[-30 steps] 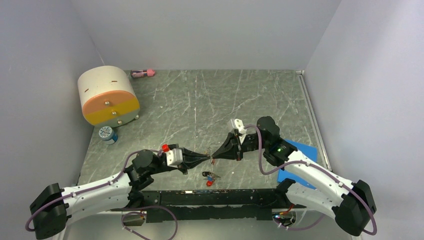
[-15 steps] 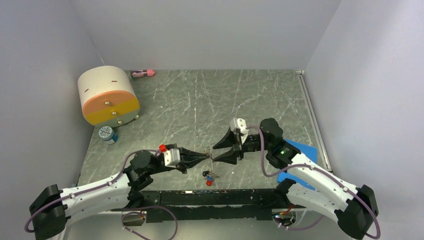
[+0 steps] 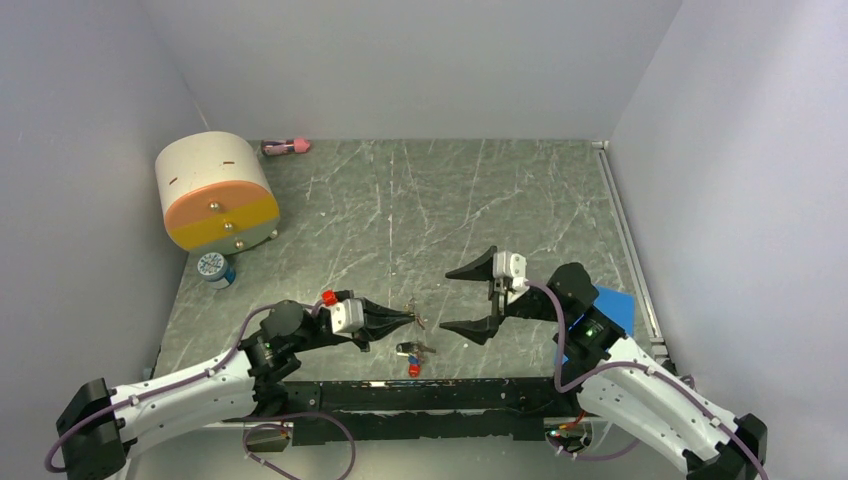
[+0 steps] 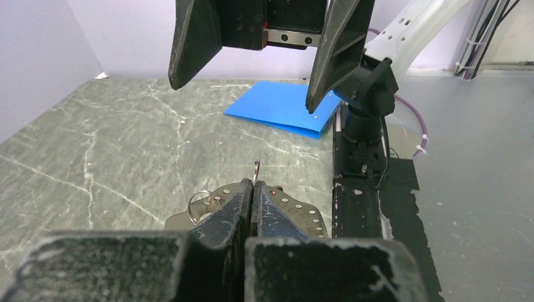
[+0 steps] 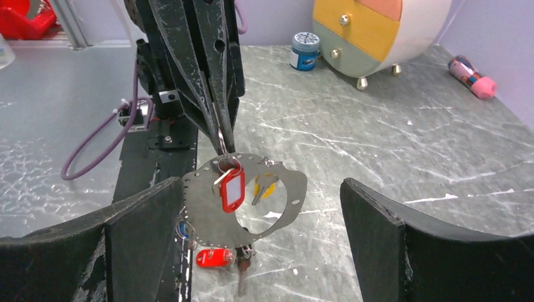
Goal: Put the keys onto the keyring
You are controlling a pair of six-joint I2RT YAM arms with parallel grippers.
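Grey marbled table [image 3: 400, 200]: drum [image 3: 215, 190] at far-left corner, blue sheet [image 3: 612, 305] by right edge; the left tool [image 3: 410, 318] clenches the keyring [image 5: 203, 211], the right tool [image 3: 448, 299] gapes empty, facing it.

I see the keyring [image 5: 286, 195], a flat silvery plate, tilted, its thin ring pinched in the left pincer [image 5: 223, 139]. A red-headed key [image 5: 232, 190] hangs from that ring, a brass key [image 5: 264, 185] just beside it. Another red key [image 5: 213, 258] lies on the worktop [image 5: 378, 145] beneath.
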